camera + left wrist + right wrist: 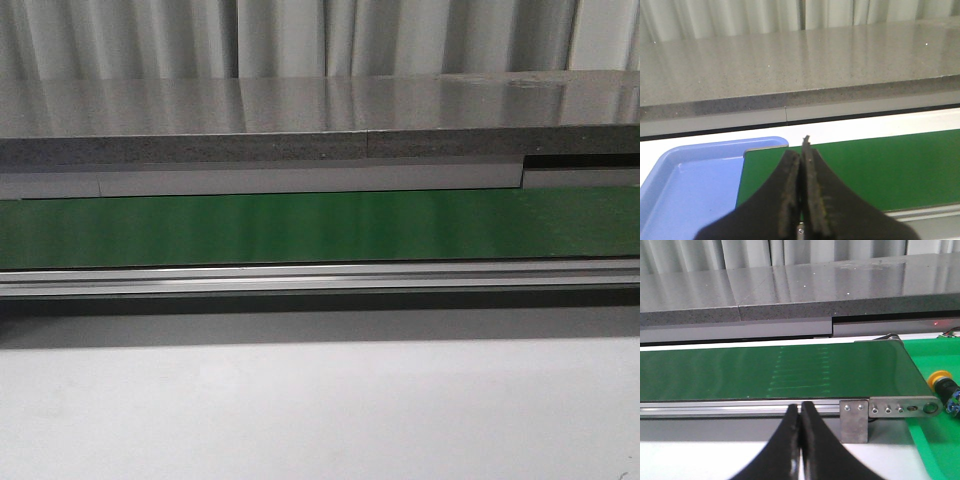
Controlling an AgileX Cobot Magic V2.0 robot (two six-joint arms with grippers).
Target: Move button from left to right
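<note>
both jaws pressed together, empty; green belt (320, 228) bare edge to edge; button (941, 380) at 3 o'clock beyond belt end, blue tray (695, 185) at 9 o'clock

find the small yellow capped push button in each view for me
Front view: not in it.
Left wrist view: not in it.
Right wrist view: the small push button with the yellow round cap lies at the right edge, in the green tray past the belt's end.
Shared landmark: the green conveyor belt.
</note>
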